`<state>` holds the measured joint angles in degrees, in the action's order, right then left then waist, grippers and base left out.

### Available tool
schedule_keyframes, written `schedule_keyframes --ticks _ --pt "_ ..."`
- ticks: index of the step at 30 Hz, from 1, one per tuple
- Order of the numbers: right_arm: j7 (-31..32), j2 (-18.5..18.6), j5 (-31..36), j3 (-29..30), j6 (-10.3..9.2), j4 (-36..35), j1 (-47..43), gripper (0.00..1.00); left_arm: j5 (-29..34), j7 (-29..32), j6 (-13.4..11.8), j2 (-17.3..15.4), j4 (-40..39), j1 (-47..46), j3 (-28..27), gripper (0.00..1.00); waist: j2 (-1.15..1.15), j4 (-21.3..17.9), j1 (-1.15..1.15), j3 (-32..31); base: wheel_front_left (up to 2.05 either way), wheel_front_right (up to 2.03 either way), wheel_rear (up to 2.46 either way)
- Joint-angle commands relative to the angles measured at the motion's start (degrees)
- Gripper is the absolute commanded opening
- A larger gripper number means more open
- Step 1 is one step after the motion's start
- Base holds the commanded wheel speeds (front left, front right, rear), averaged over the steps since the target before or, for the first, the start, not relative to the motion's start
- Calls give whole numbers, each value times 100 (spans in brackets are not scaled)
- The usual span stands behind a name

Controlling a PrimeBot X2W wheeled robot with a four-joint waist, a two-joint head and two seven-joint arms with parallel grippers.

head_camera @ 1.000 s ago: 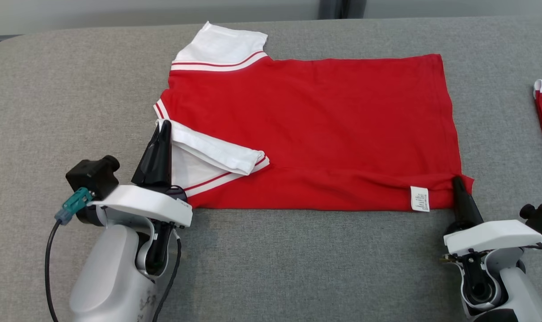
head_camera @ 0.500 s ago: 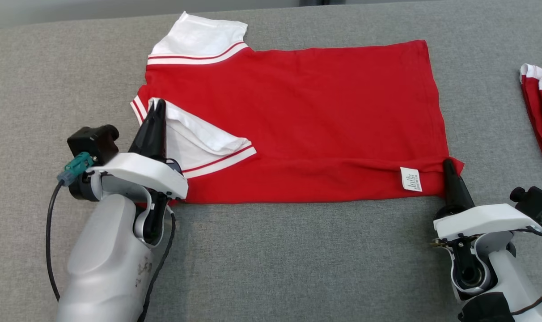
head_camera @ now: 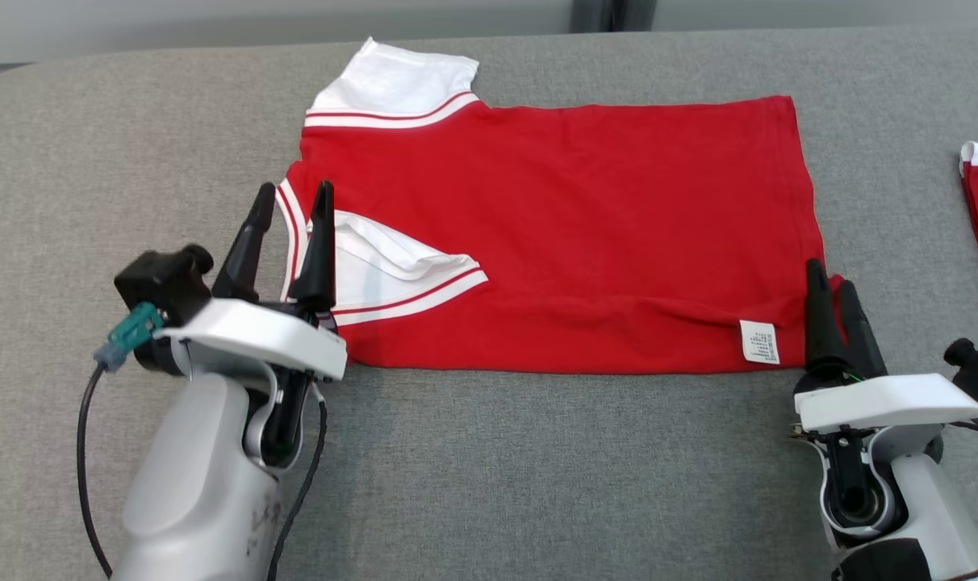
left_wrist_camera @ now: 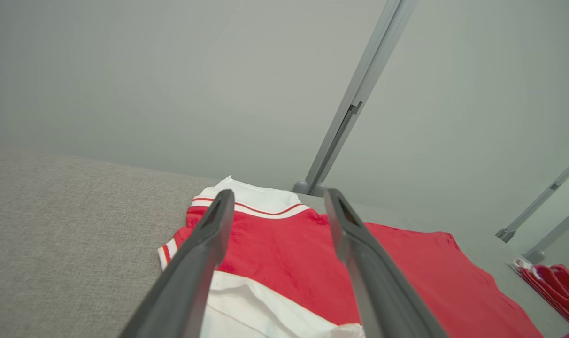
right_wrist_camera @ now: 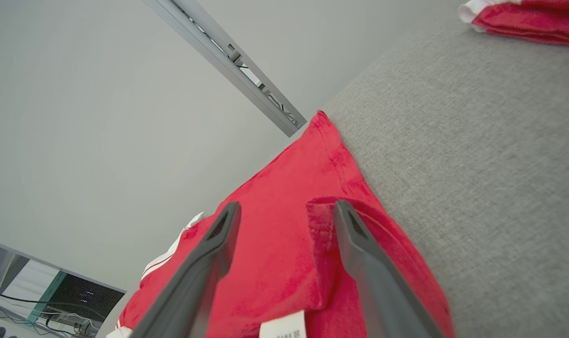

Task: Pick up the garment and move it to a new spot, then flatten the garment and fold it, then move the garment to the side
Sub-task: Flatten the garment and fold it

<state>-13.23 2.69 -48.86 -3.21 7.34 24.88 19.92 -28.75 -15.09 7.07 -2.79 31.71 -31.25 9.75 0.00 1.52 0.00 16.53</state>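
Nearest you, both sets of jaws stand spread and grip nothing: the left gripper (head_camera: 293,190) is over the folded-in white sleeve (head_camera: 392,266), the right gripper (head_camera: 828,276) at the hem corner (right_wrist_camera: 322,220), perhaps brushing it. Lift both straight up so the garment (head_camera: 578,218), flat on the grey surface (head_camera: 489,468), keeps its near fold.

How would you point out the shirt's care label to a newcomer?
Start at the grey cushioned surface, where a red shirt lies spread flat. Follow its near edge toward the right gripper; the care label sits just beside it. It is a small white printed rectangle, unlike the larger red-striped white sleeves.
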Motion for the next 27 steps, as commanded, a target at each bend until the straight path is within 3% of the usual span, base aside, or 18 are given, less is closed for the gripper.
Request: schedule_keyframes --ticks 1,10,18,27 --pt "-62 44 178 77 27 -148 -115 100 -51 -6 27 -26 -118 233 -31 100 0 57 0 -86 0 0 0" --pt "-2 48 1315 494 26 -733 -661 100 -31 -2 31 -62 -119 1204 -219 100 0 192 0 -393 0 0 0" --pt "206 38 1426 611 26 -1012 -978 100 -337 617 -10 -72 157 1565 -206 100 0 214 0 -536 0 0 0" --pt "312 39 1421 532 22 -1168 -1003 100 -1140 1139 -45 -43 600 1318 -459 100 0 27 0 -450 0 0 0"
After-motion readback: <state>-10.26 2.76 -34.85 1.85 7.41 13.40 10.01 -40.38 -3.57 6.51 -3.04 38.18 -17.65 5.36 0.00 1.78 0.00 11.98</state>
